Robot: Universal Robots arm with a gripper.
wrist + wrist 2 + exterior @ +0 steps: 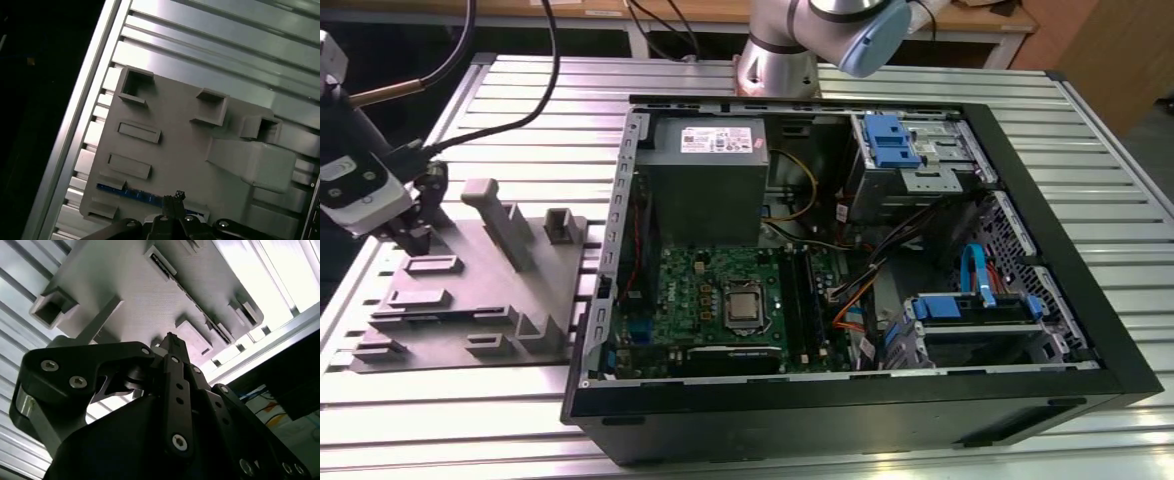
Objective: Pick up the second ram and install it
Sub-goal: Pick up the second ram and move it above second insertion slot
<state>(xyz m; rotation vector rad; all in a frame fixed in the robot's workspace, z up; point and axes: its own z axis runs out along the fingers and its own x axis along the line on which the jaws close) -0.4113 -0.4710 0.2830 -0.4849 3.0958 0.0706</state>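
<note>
Second ram (pixel 131 193): blue strip seated in a slot near the edge of the grey holder (pixel 175 145) on the desk (pixel 720 75); gripper (pixel 176 196) close over it, fingers (pixel 172 201) narrow, tips together.

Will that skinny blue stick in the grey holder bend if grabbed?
Probably stiff: the ram looks like a flat, straight board. Likely light, being so thin. Seemingly standing on edge in the grey holder, it could tip once lifted free.
</note>
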